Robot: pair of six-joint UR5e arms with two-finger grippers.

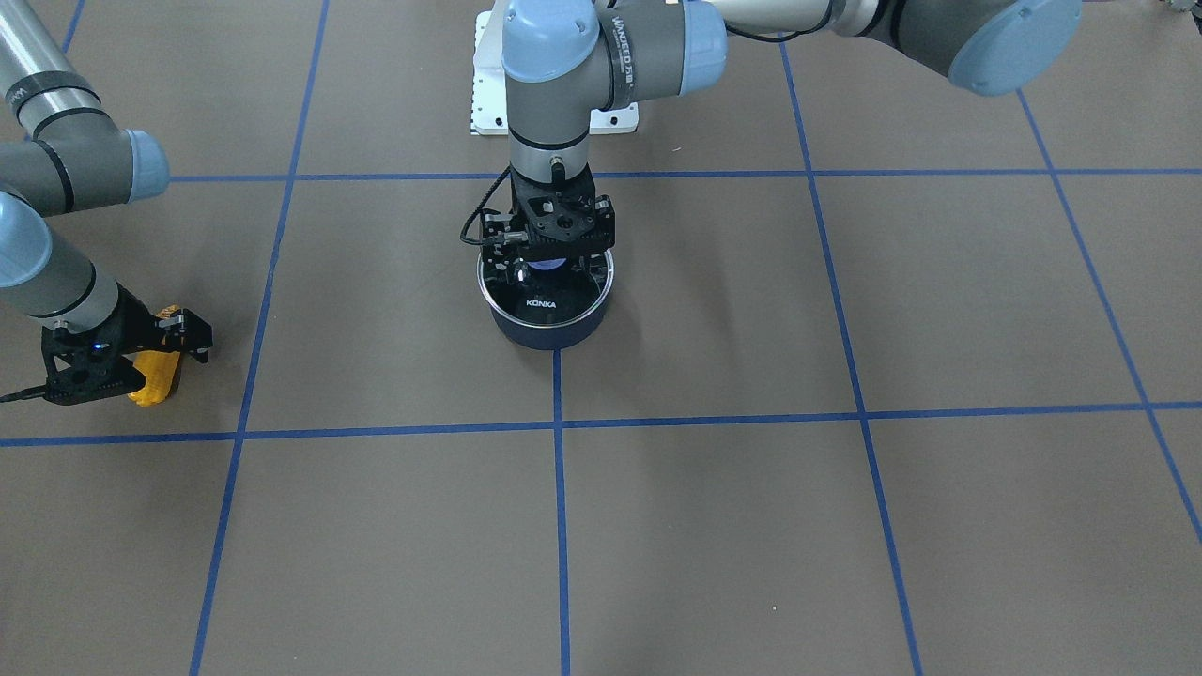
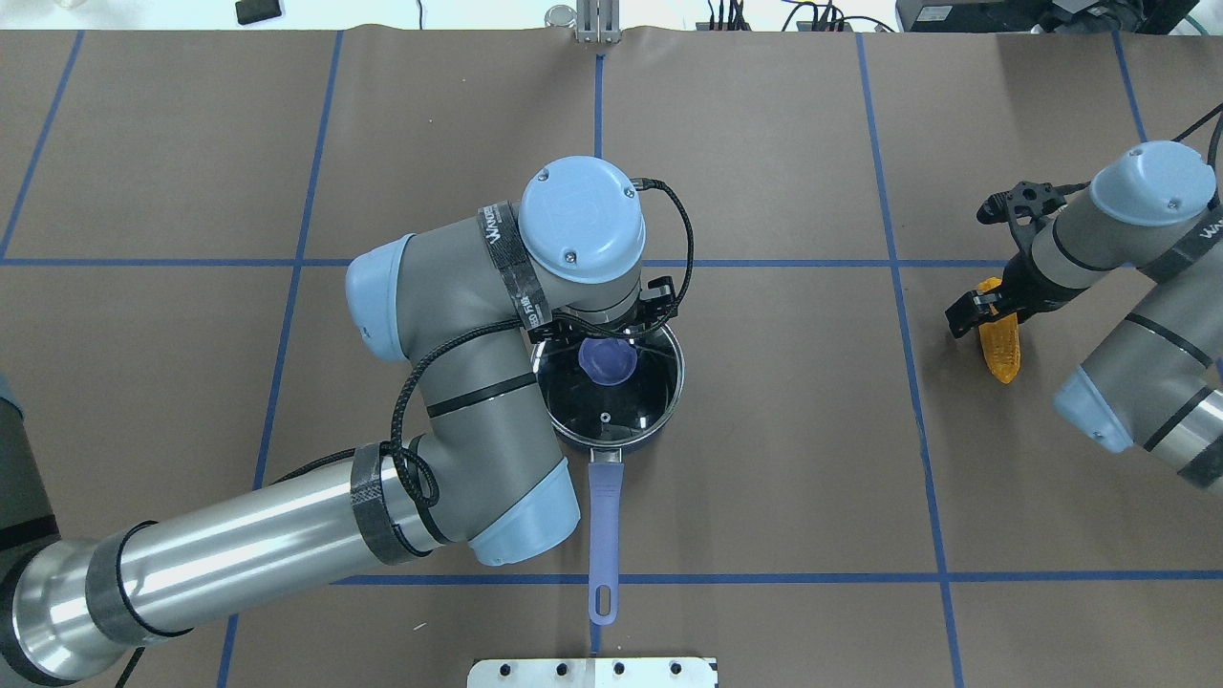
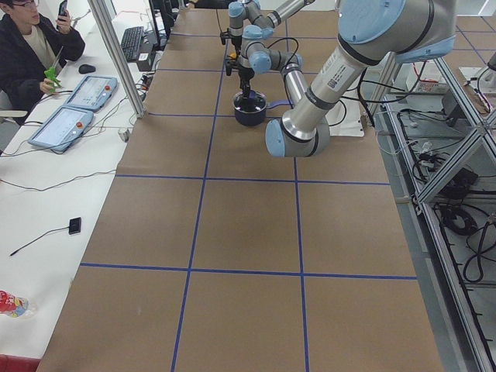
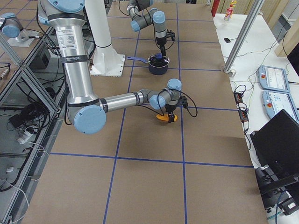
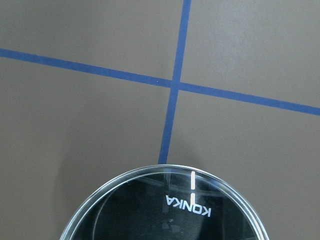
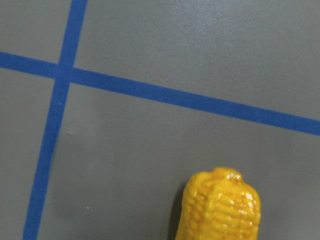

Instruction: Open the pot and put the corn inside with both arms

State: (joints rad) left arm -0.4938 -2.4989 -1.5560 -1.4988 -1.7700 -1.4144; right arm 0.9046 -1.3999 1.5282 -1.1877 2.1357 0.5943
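The navy pot (image 1: 554, 333) stands mid-table with its glass KONKA lid (image 1: 543, 302) on it and its purple handle (image 2: 604, 535) pointing at the robot's base. My left gripper (image 1: 549, 263) is low over the lid, open, with a finger on each side of the purple knob (image 2: 607, 361). The lid fills the bottom of the left wrist view (image 5: 165, 210). The orange-yellow corn (image 2: 1001, 349) lies on the table far to the right. My right gripper (image 2: 989, 308) is open and straddles the corn's far end. The corn's tip shows in the right wrist view (image 6: 220, 207).
Brown table paper carries a blue tape grid (image 1: 559, 427). A white mounting plate (image 2: 592, 672) sits at the near edge by the robot's base. Operator tables with control pads (image 3: 66, 124) and a person (image 3: 31, 46) line the far side.
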